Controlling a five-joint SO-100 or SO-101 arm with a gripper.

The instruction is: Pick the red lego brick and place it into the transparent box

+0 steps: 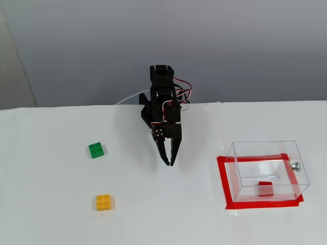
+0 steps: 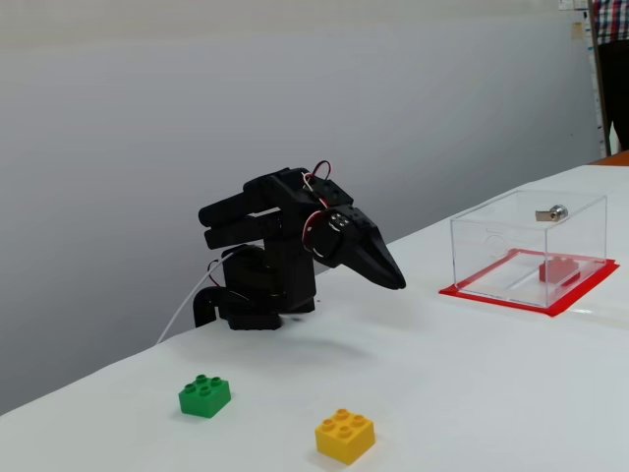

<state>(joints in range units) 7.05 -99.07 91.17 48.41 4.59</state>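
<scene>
Taking the transparent box (image 1: 268, 171) as landmark in a fixed view: the lego brick (image 1: 265, 189) lies inside it, on its floor near the front wall. The tape rectangle (image 1: 223, 178) lies under and around the box. The folded arm (image 1: 163, 109) stands well left of the box; two more bricks (image 1: 96, 150) (image 1: 104, 202) lie farther left still.

White table (image 1: 61, 219) under even, soft light; plain grey wall (image 1: 230, 46) behind in both fixed views. Wooden furniture edge (image 2: 614, 157) at far right.
</scene>
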